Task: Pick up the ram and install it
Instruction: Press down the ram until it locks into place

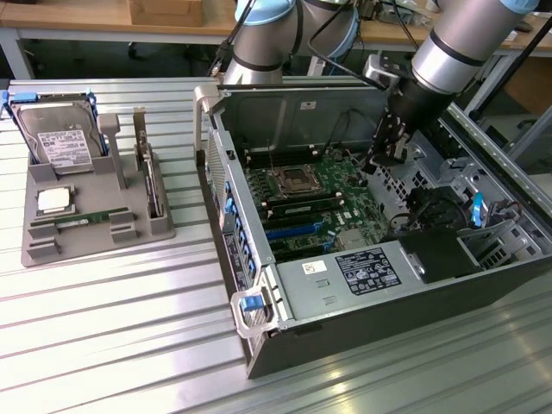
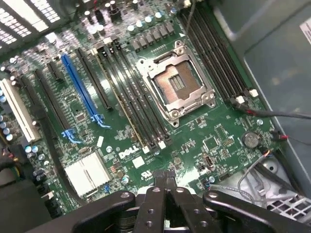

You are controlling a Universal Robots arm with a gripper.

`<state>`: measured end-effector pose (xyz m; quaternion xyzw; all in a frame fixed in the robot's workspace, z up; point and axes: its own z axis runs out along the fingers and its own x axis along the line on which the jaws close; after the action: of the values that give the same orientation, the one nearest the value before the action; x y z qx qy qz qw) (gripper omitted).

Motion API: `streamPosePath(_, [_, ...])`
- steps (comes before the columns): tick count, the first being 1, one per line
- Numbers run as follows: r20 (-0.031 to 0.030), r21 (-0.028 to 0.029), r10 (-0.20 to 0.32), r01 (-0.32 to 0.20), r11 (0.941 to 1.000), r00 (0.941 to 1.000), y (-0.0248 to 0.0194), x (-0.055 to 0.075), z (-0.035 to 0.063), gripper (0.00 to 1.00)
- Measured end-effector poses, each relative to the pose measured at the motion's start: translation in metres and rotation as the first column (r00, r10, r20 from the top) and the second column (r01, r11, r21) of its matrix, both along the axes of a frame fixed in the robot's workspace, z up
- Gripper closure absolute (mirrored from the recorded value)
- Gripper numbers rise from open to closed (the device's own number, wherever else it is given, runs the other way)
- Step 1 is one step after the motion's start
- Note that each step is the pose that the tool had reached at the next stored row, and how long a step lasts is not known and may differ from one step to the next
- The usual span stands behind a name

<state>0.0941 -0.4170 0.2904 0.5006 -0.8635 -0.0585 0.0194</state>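
Exterior view: the Universal Robots arm reaches down into an open computer case (image 1: 259, 345) lying on its side on a ribbed metal table (image 1: 103, 336), its gripper (image 1: 385, 155) hanging above the green motherboard (image 1: 328, 198) at the far right of the board. Well apart, at the exterior view's left, a grey holder tray (image 1: 95, 224) carries the ram (image 1: 84, 221), a thin green stick lying flat in a slot along the tray's near edge. Just beyond it on the tray sit a square silver processor chip (image 1: 54, 201) and, farther back, a hard drive (image 1: 60, 142) propped upright with its white label showing.

From the wrist view, the gripper (image 2: 165, 187) has its two dark fingers (image 2: 158, 183) pressed together with nothing between them, poised over the board close to the printed Dell logo (image 2: 129, 153). Beyond the fingertips lie the empty processor socket (image 2: 176, 83), rows of black memory slots (image 2: 141, 111) and a blue expansion slot (image 2: 82, 90).
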Motion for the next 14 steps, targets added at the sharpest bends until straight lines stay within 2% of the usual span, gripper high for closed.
streamPosePath(2, [0.0,-0.0004,-0.053,0.053,0.9986,0.9986,0.0,0.0,0.0,0.89])
streamPosePath(3, [0.0001,-0.0007,-0.097,0.097,0.9953,0.9953,0.0,0.0,0.0,0.89])
streamPosePath(4, [0.0001,-0.001,-0.132,0.132,0.9912,0.9912,0.0,0.0,0.0,0.89])
streamPosePath(5, [0.0001,-0.001,-0.176,0.176,0.9843,0.9843,0.0,0.0,-0.0001,0.89])
streamPosePath(7, [0.0001,-0.0012,-0.216,0.216,0.9763,0.9763,0.0,0.0,0.0,0.89])
streamPosePath(9, [0.0002,-0.0014,-0.272,0.272,0.9623,0.9623,0.0,0.0,-0.0001,0.89])
streamPosePath(11, [0.0003,-0.0017,-0.34,0.34,0.9405,0.9405,0.0,0.0,-0.0001,0.89])
streamPosePath(13, [0.0005,-0.0021,-0.384,0.384,0.9231,0.9231,0.0,0.0,-0.0002,0.89])
streamPosePath(14, [0.0005,-0.0022,-0.411,0.411,0.9115,0.9115,0.0,0.0,-0.0003,0.89])
